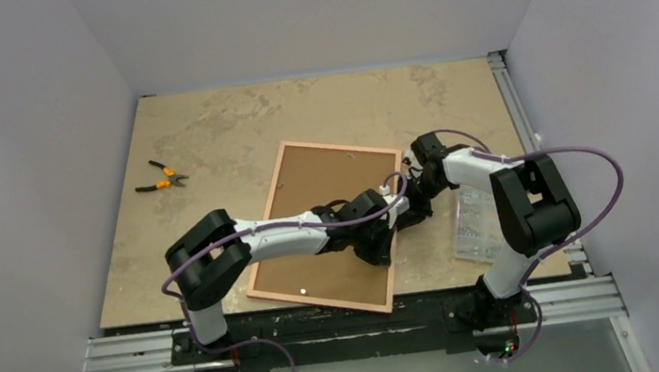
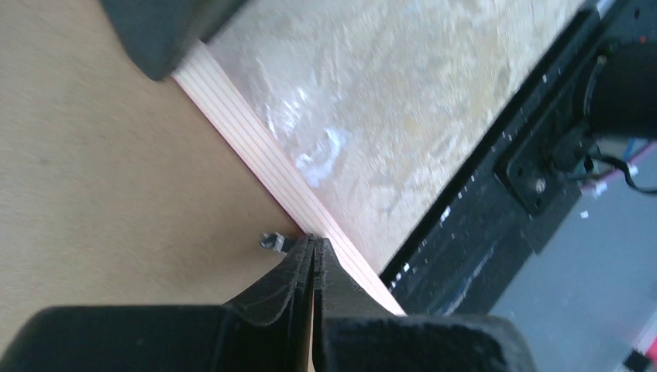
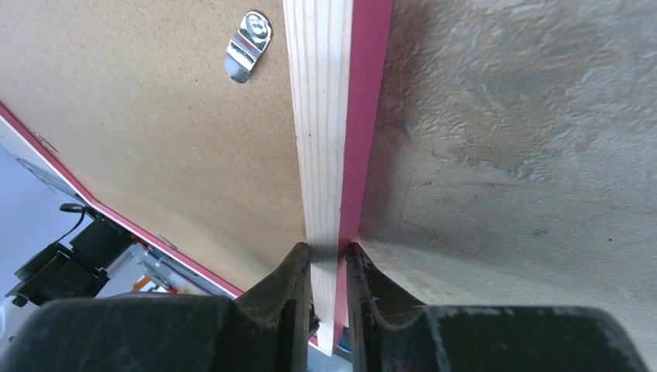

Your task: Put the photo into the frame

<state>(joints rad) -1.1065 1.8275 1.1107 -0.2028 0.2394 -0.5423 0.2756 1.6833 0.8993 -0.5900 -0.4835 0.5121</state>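
The frame [image 1: 340,148] lies back-up on the table, a narrow pink and pale wood border around a brown backing board [image 1: 316,188]. The photo is hidden. My left gripper [image 1: 387,240] is low over the frame's right rail. In the left wrist view its jaws [image 2: 314,242] are pressed together at the rail's inner edge [image 2: 256,139], with a small metal tab [image 2: 271,241] just left of the tips. My right gripper [image 1: 411,197] is a little farther along the same rail. The right wrist view shows it [image 3: 327,248] shut on the wood rail [image 3: 321,116], one finger on each side.
Orange-handled pliers [image 1: 160,176] lie at the far left of the table. A clear transparent box [image 1: 475,225] rests right of the frame near the right arm. A silver turn clip [image 3: 248,45] sits on the backing board [image 3: 155,132]. The table's near edge and black rail [image 2: 496,209] run close by.
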